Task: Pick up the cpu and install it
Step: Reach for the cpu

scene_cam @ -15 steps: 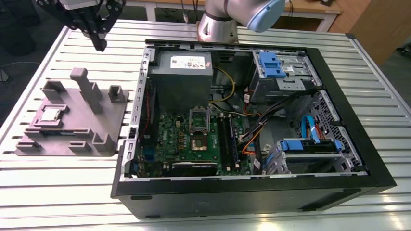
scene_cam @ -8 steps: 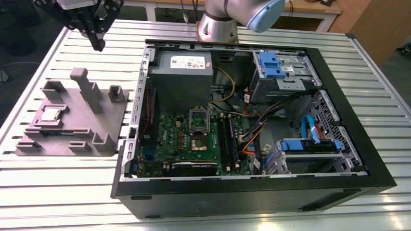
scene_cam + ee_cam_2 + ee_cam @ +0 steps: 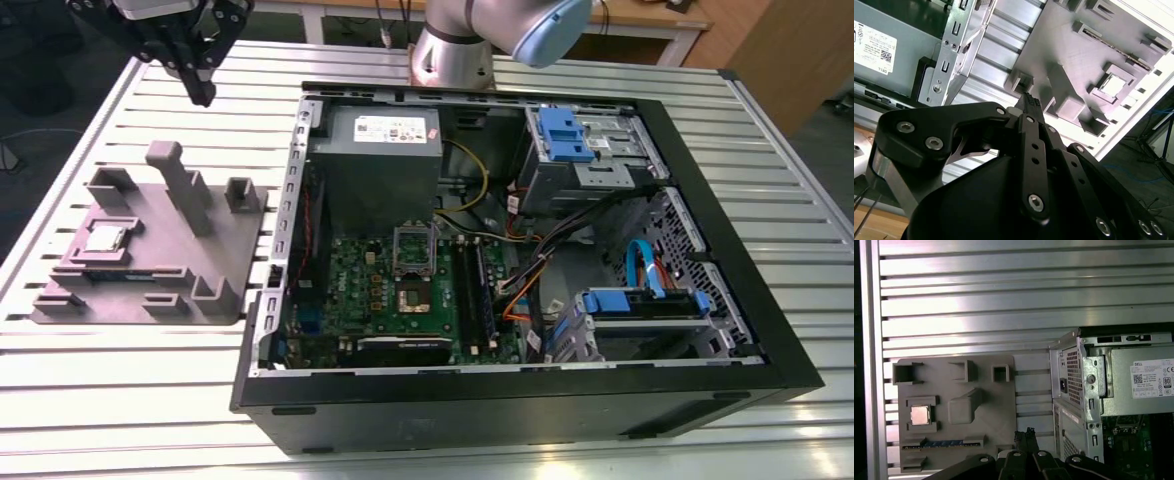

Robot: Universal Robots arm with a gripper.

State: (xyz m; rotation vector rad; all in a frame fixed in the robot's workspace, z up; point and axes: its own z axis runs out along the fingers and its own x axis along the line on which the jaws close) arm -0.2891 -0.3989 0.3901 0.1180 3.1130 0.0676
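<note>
The cpu (image 3: 107, 238) is a small silver square lying in a recess of the grey holder block (image 3: 220, 265), on the exterior view's left. Both wrist views show the cpu (image 3: 1113, 86) (image 3: 920, 415) from above, lying flat in the holder. My gripper (image 3: 200, 88) hangs high over the table, beyond the holder's far edge and well apart from the cpu. Its black fingertips (image 3: 1029, 100) (image 3: 1024, 434) are pressed together with nothing between them. In the open computer case (image 3: 694, 180), the motherboard's socket (image 3: 415, 288) lies bare with its silver bracket (image 3: 411, 243) standing upright.
The holder block has a tall post (image 3: 180, 185) and several raised tabs. A memory stick (image 3: 946, 443) lies in a slot of the holder. Inside the case are a grey power-supply box (image 3: 380, 150), blue drive cages (image 3: 577, 135) and loose cables (image 3: 534, 270). The table top is ribbed aluminium (image 3: 120, 390).
</note>
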